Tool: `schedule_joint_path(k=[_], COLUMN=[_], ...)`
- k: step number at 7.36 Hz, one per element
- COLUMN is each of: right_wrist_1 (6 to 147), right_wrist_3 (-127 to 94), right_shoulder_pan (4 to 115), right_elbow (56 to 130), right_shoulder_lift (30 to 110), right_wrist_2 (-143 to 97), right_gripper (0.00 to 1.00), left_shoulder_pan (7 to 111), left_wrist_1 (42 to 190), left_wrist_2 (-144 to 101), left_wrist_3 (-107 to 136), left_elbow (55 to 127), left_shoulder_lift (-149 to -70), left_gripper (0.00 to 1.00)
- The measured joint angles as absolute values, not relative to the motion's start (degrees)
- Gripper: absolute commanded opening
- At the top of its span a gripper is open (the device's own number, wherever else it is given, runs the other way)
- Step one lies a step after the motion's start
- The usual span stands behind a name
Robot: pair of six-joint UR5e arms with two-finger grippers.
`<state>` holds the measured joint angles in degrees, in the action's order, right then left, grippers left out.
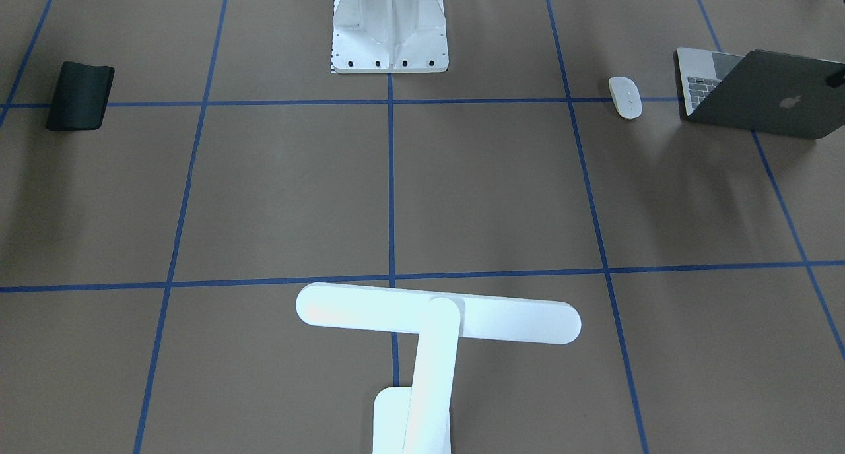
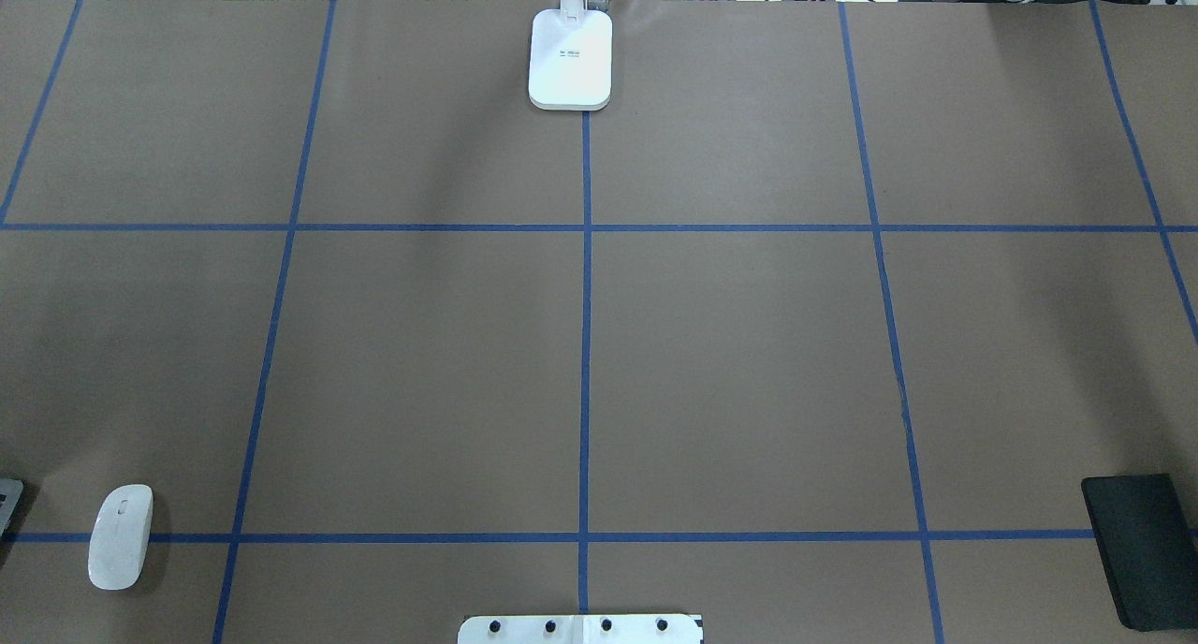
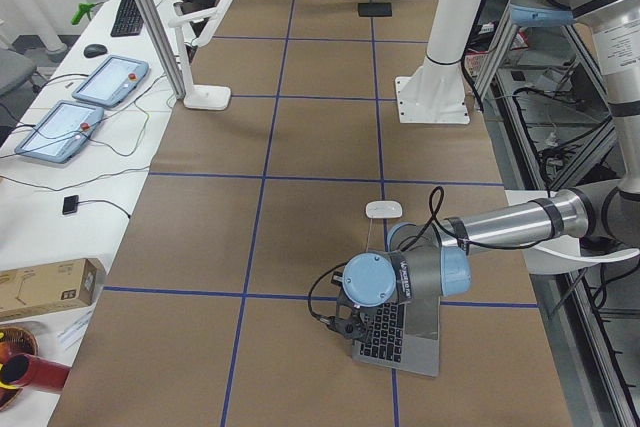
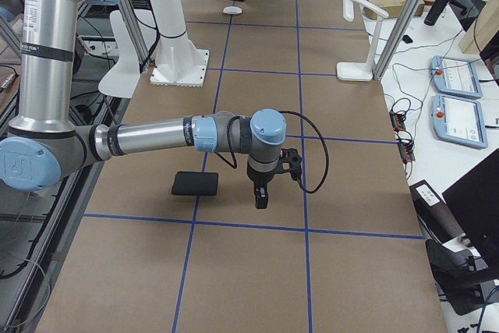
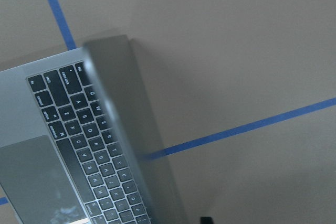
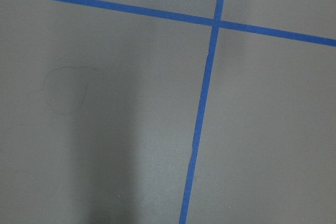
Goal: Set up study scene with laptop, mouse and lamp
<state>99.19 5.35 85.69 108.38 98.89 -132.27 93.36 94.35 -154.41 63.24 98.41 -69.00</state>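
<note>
1. Laptop (image 1: 759,94): part-open at robot's L end of table (image 1: 284,196). Apple logo on lid. "caps lock" key legible in L wrist view; other legends blurry.
2. Mouse (image 1: 624,97): flat on blue tape line (image 1: 462,101), just beside laptop, not touching.
3. Lamp (image 1: 436,319): upright at mid table edge opposite robot. Base label too small to read.
4. L gripper (image 3: 345,328): at laptop's keyboard corner; contact unclear, can't tell finger state.
5. R gripper (image 4: 261,200): points down near black mat (image 4: 195,184), apart from it; can't tell finger state.

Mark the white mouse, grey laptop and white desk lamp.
small white oval mouse (image 1: 624,97): front-facing view, top shell.
space-grey metal laptop (image 1: 772,94): front-facing view, lid.
white T-shaped desk lamp (image 1: 515,322): front-facing view, bar head.
</note>
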Motion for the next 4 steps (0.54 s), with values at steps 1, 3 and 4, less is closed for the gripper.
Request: schedule_joint_path(k=[1,3,4], right_wrist_1=[99.2,99.2,99.3], right_wrist_3=[5.4,5.7,6.0], right_shoulder_pan=[85.7,85.8,85.8], right_elbow=[108.4,108.4,108.4], right_shoulder_lift=[98.9,99.0,99.2], right_wrist_2=[-132.3,-132.3,-132.2], right_gripper=[1.0,1.0,1.0], left_shoulder_pan=[93.4,93.0,92.8], left_wrist_1=[93.8,91.6,88.9], left_wrist_2=[-156.0,-159.7,-160.8], left_wrist_3=[63.4,63.5,63.5], left_elbow=[98.6,100.4,102.9], left_shoulder_lift=[-69.6,-70.7,-71.0], left_gripper=[0.0,0.0,0.0])
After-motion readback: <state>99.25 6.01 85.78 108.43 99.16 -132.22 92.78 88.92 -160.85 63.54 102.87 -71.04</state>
